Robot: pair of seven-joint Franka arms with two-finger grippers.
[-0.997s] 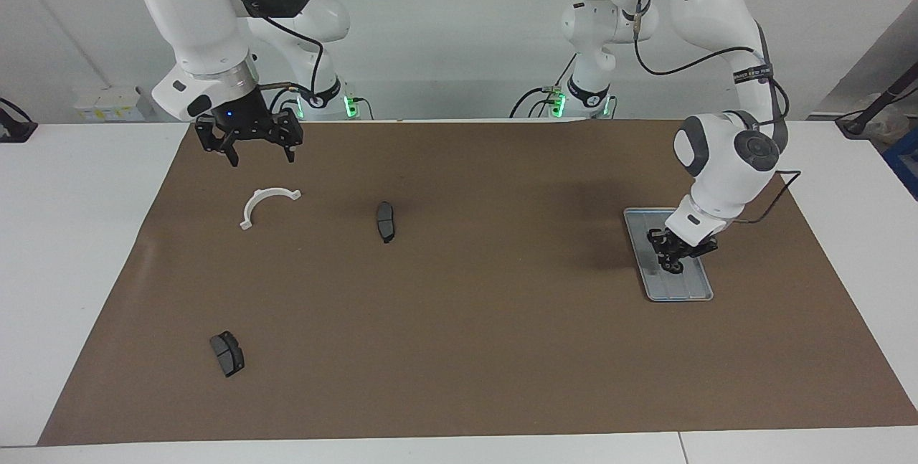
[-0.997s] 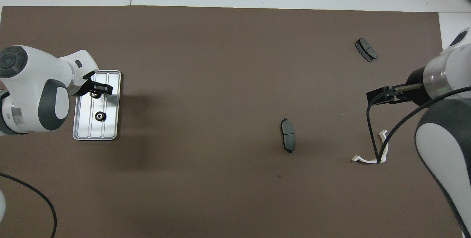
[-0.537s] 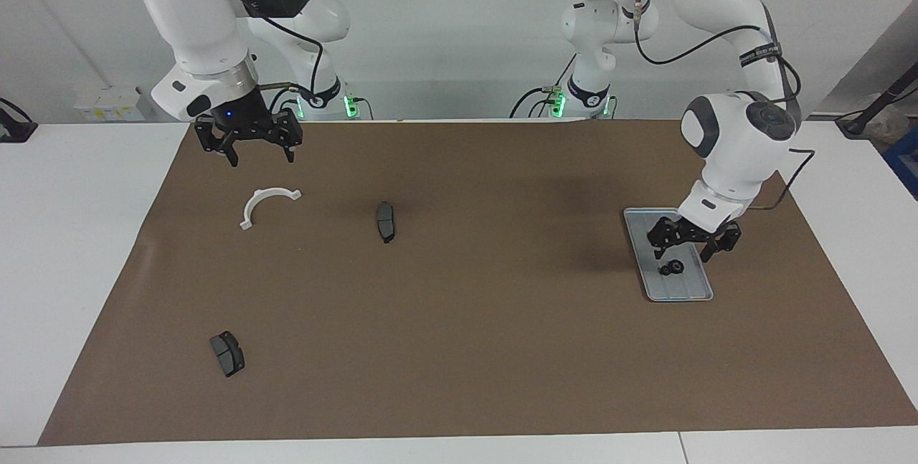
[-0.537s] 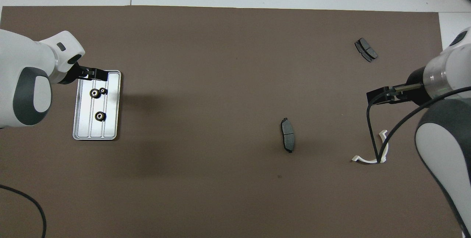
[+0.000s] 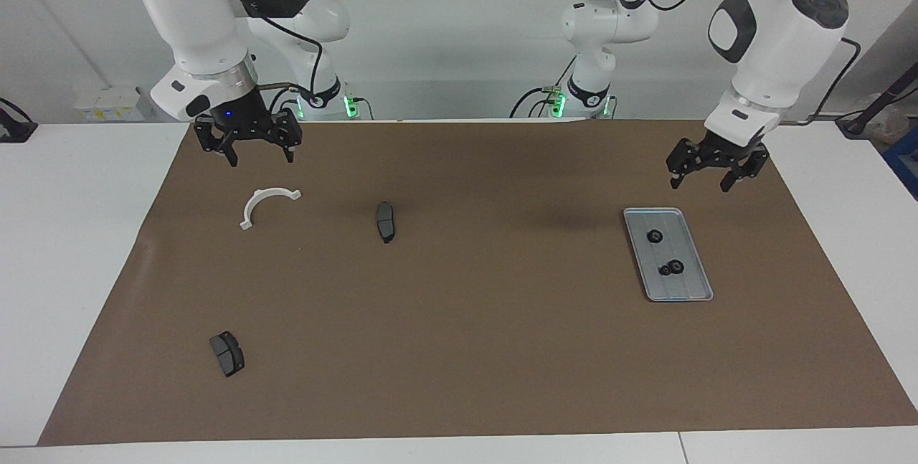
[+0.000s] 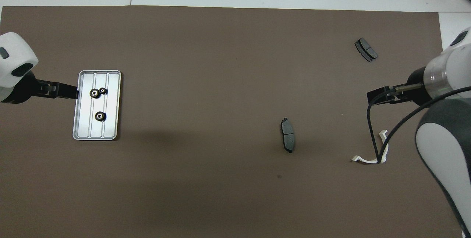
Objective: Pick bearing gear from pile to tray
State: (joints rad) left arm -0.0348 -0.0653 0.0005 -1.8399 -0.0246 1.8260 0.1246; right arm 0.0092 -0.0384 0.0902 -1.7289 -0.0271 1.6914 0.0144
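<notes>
Tray (image 5: pixel 699 290) holds three gears (image 5: pixel 654 236); left gripper (image 5: pixel 717 176) hangs open and empty above it, right gripper (image 5: pixel 251 150) open, waiting. Probably done: the left arm should retreat clear.

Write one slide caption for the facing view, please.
Three black rings lie in the tray; both arms hang above the mat, jaws open.

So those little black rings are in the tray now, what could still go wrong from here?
Three black rings lie loose in the tray, two of them touching, so a knock to the tray might roll them about. The open left gripper hangs above the mat near the tray's long outer side; a careless descent could clip the rim. No rings show among the brake pads and white bracket, so another search might grab a wrong part.
</notes>
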